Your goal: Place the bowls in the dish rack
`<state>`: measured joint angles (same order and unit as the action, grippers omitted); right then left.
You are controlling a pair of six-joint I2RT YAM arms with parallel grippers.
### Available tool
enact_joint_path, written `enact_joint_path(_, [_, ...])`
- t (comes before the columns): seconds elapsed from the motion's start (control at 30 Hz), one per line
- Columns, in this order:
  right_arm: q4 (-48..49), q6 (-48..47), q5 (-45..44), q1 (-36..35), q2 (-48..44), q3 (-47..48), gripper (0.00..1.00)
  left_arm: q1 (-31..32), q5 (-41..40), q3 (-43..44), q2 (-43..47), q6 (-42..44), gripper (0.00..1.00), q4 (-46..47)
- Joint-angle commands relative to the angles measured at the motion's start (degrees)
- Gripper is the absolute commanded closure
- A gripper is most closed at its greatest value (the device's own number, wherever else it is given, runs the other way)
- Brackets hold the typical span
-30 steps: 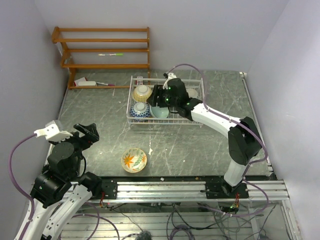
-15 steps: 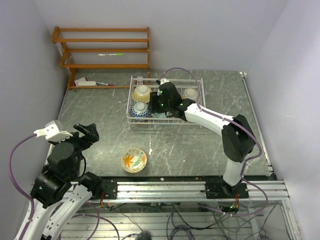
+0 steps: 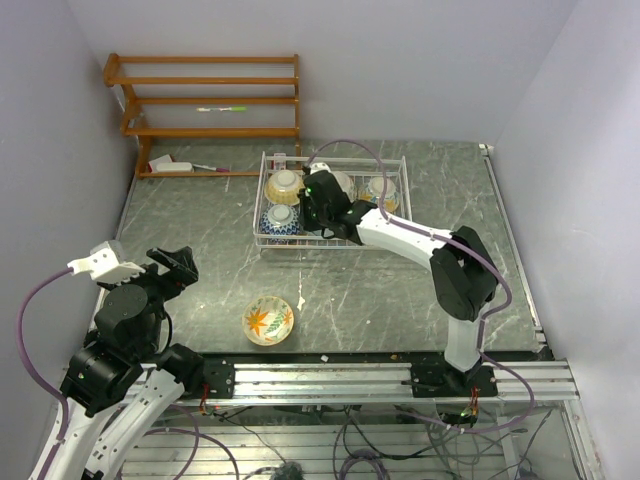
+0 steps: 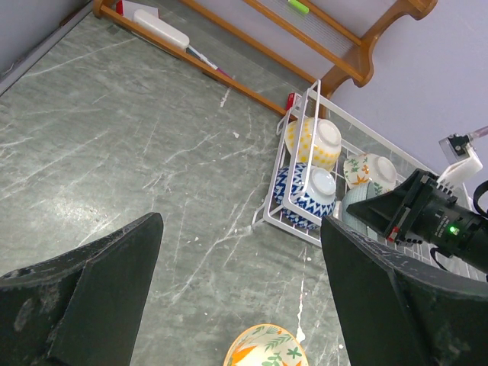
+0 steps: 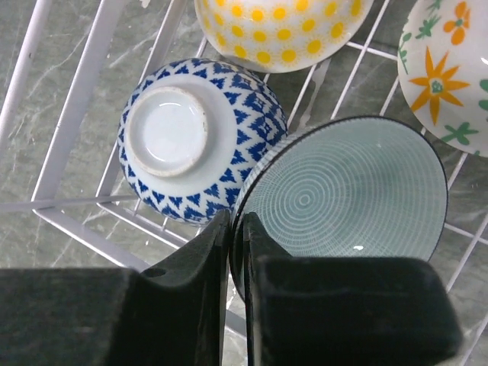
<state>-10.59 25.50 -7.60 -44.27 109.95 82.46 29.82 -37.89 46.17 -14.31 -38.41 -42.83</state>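
Bare table surrounds the leaf-patterned bowl; inside the dish rack, the blue bowl touches the teal bowl's left.

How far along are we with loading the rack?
Done: the yellow-dotted bowl, blue bowl and flowered bowl sit in the dish rack. In hand: the right pincer pinches the teal bowl by its rim over the rack. Remaining: the orange-leaf bowl on the table; the left pincer is open.

Bowl colours against white wire and green stone

In the white dish rack: a teal bowl ringed with fine pale circles, a blue-and-white chevron bowl, a yellow-dotted bowl, an orange-flowered bowl with green leaves. On the dark green, white-veined desk: an orange-leaf bowl.
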Motion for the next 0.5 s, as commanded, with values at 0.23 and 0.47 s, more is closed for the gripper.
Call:
enact_joint_path(0.23, [19.6, 3.2, 3.5, 0.9, -14.3, -14.0, 0.95, -0.1, -0.7, 1.1, 0.2, -0.1, 0.04, 0.6])
enact_joint_path(0.47, [34.0, 11.2, 16.9, 6.2, -18.5, -22.1, 0.95, -0.1, -0.8, 1.0, -0.2, -0.1, 0.05, 0.9])
